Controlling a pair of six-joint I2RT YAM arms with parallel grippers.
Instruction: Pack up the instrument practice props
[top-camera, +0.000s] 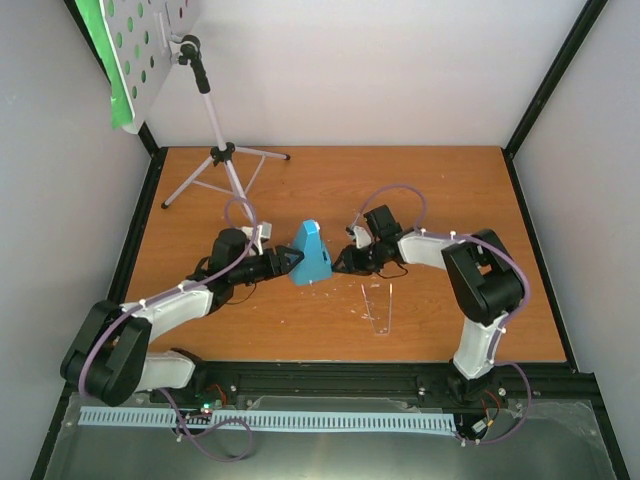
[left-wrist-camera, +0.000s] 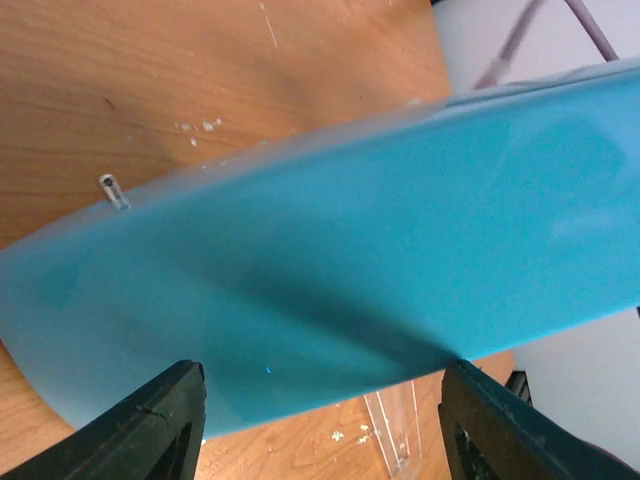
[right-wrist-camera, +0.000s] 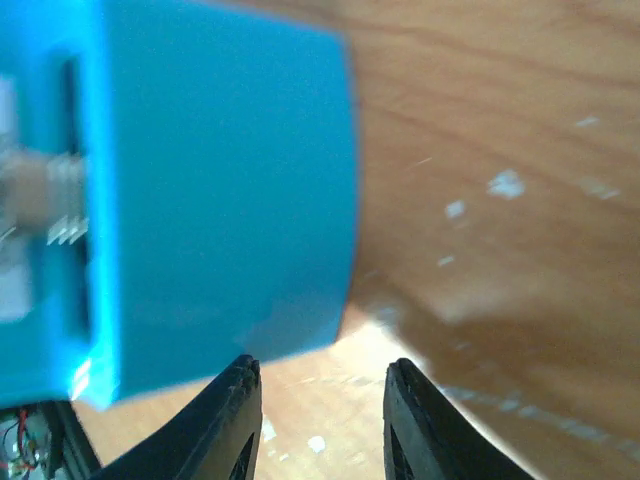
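The small blue pyramid metronome (top-camera: 311, 255) stands upright in the middle of the table, between both grippers. My left gripper (top-camera: 290, 263) reaches it from the left. In the left wrist view the metronome (left-wrist-camera: 330, 270) fills the frame, and the open left gripper (left-wrist-camera: 325, 375) has both fingertips at the same long edge of it. My right gripper (top-camera: 341, 262) sits just right of it. Its jaws (right-wrist-camera: 320, 400) are open with only bare table between them, the metronome (right-wrist-camera: 200, 190) just ahead. The silver music stand (top-camera: 225, 160) stands at the back left, with a green sheet (top-camera: 97, 35) behind its grey perforated tray (top-camera: 150, 50).
A clear plastic piece (top-camera: 378, 310) lies flat on the wood in front of the metronome, also seen under the left wrist as a clear plastic piece (left-wrist-camera: 398, 430). The tripod legs (top-camera: 190, 188) spread over the table's back left. Black frame rails edge the table.
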